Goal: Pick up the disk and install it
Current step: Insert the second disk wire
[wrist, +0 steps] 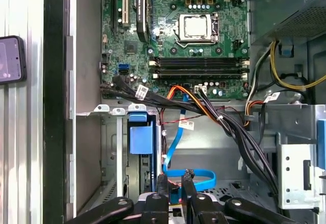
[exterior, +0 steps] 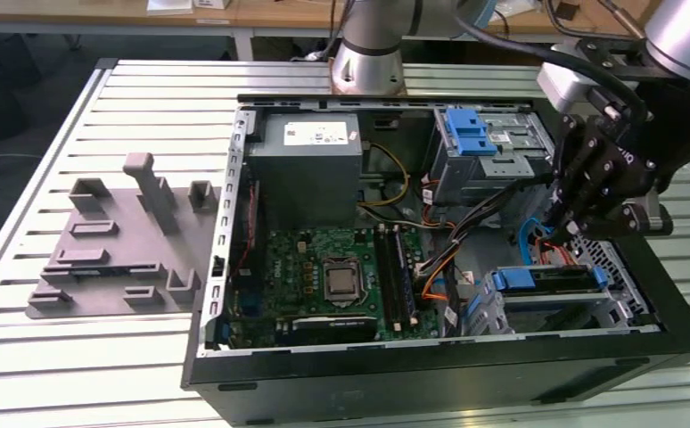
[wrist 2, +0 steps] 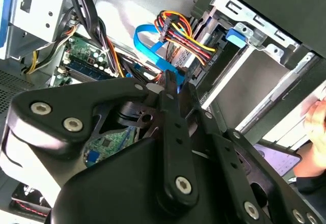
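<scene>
Landmark: drive cage (exterior: 559,299) at the open computer case's (exterior: 440,374) front corner.
Above cage: gripper (exterior: 583,227) hangs close over it; little room between.
Beside cage, toward motherboard (exterior: 321,276): black cable bundle (wrist: 234,132) and blue data cable (wrist: 175,147) cross the gap.
Over motherboard: open.
Outside case: grey fixture (exterior: 119,250), well apart.

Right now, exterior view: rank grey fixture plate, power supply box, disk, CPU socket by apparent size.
1. grey fixture plate
2. power supply box
3. disk
4. CPU socket
</scene>
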`<state>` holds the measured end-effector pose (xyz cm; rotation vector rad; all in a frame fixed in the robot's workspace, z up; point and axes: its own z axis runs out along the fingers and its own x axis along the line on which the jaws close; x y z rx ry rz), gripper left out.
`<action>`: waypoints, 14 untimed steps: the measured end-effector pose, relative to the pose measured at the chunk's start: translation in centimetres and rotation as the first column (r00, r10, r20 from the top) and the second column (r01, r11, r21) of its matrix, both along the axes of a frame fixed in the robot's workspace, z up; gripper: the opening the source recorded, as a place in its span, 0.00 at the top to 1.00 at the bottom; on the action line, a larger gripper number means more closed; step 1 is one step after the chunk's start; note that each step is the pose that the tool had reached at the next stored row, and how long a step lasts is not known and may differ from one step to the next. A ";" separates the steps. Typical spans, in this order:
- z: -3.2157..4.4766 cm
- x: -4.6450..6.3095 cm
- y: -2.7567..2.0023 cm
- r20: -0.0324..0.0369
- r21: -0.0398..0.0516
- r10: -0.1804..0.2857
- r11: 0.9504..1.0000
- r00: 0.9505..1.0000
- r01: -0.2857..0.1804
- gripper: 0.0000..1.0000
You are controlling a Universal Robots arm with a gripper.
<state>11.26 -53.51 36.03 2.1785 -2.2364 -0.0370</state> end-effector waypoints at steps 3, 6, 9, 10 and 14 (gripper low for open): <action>-0.45 0.0 0.00 0.000 0.000 0.000 1.000 1.000 0.000 0.75; -0.65 0.0 0.00 0.001 0.000 0.000 1.000 1.000 0.000 0.76; -0.80 -0.2 -0.07 0.008 0.011 0.000 1.000 1.000 0.000 0.84; -0.84 -0.3 -0.13 0.012 0.016 0.000 1.000 1.000 -0.001 0.84; -1.02 -0.4 -0.52 0.021 0.020 0.006 1.000 1.000 -0.006 0.84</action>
